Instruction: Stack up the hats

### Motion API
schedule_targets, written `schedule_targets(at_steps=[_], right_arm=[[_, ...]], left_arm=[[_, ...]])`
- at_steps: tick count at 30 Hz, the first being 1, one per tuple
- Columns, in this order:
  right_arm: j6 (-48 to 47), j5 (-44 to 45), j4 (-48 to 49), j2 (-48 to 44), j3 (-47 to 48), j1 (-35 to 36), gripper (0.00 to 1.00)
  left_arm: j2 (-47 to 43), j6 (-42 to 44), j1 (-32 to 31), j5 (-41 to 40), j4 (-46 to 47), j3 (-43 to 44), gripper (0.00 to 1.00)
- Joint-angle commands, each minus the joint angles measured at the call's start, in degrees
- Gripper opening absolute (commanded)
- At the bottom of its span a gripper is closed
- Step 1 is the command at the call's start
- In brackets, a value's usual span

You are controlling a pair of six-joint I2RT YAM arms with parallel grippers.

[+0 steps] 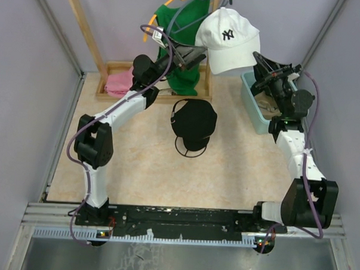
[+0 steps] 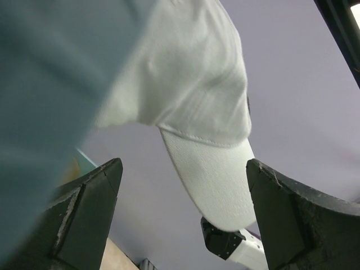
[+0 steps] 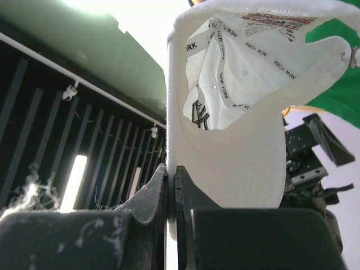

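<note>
Item 1: white cap, dark embroidered monogram on the front panel. It hangs in the air at about 1 o'clock over the table, crown up and clear of the surface. The brim edge at its 4 o'clock is nipped by the right gripper, fingers pressed together on the fabric. The right wrist view looks up into the lining and its printed seam tape.

Item 2: left gripper, at 9 o'clock of the white cap, just beside its rim. Its fingers are spread wide. In the left wrist view the brim hangs in the gap, apart from both pads.

Item 3: black cap, on the table centre at 6 o'clock of the white cap, brim toward 6 o'clock. Bare tabletop surrounds it, widest from 6 to 8 o'clock. It may be two caps nested; the dark fabric hides any seam between them.

Item 4: pale blue bin, at the 3 o'clock edge. The right arm crosses it, and its contents are hard to make out.

Item 5: green shirt on an orange hanger, at 12 o'clock, partly covered by the white cap and the left gripper. A pink cloth lies at 10 o'clock at the foot of a wooden stand.

Item 6: a blurred pale mass fills the upper left of the left wrist view; unidentifiable.

Item 7: table, beige and speckled. Lilac-grey walls close it in at 9, 12 and 3 o'clock, and a metal rail carries the arm bases at 6 o'clock.
</note>
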Motion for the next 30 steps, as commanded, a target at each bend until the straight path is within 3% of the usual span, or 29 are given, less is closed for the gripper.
schedule_targets(at_steps=[1,8,10,17,20,23,30], right_arm=[[12.25,-1.05,4.88,-3.95,-1.15,1.86,0.0],[12.12,-3.48,3.6,-5.49,-4.33,2.44,0.0],[11.59,-3.93,3.41,-5.65,-5.32,2.42,0.0],[6.51,-8.37,2.99,-1.39,-2.88,2.24,0.0],[3.44,-9.72,2.78,0.69,-0.44,2.32,0.15],[-1.42,-10.61,-2.53,-0.05,1.55,2.32,0.28],[-5.43,-11.27,-7.51,-1.3,2.1,2.57,0.3]], left_arm=[[2.8,-0.76,-0.63,-1.19,3.03,5.27,0.97],[5.18,-1.7,-1.44,-1.2,3.4,7.4,0.96],[5.8,-2.29,-1.55,-0.82,4.09,7.98,0.89],[5.69,-2.59,-1.59,-0.06,7.58,6.44,0.24],[3.56,-0.24,-1.58,-2.52,10.18,2.8,0.0],[0.42,3.89,-1.53,-5.41,9.92,-0.64,0.0],[-1.43,8.36,-1.56,-8.1,7.81,-1.62,0.0]])
